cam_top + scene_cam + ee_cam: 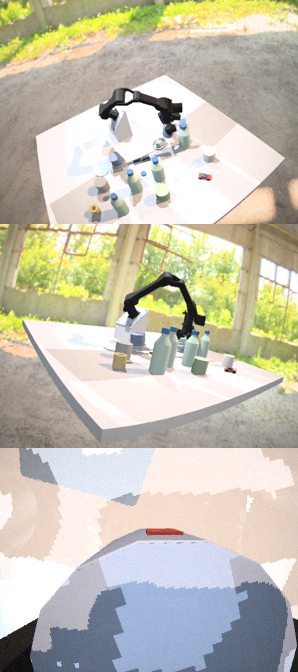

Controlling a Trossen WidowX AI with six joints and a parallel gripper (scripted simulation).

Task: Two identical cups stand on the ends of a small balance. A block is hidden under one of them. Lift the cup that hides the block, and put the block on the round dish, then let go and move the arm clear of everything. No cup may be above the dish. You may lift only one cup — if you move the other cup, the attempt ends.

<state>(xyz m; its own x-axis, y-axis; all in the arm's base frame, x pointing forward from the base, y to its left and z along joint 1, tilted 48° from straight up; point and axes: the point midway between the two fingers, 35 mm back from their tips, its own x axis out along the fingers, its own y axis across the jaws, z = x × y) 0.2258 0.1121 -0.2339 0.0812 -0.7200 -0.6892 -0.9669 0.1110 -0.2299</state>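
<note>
My gripper is shut on one blue-grey cup, low beyond the balance and close beside a bottle; whether the cup touches the table is hidden. A small red strip shows at the cup's far edge in the wrist view. The green block lies uncovered on the right end of the balance. The other blue-grey cup stands on the left end. The pale blue round dish lies beside that cup, with nothing seen on it.
One bottle stands right beside the held cup. Three more bottles, one here, stand in front of the balance. A green cylinder, grey-brown cylinder, white cylinder, yellow ring-like piece and red car lie around.
</note>
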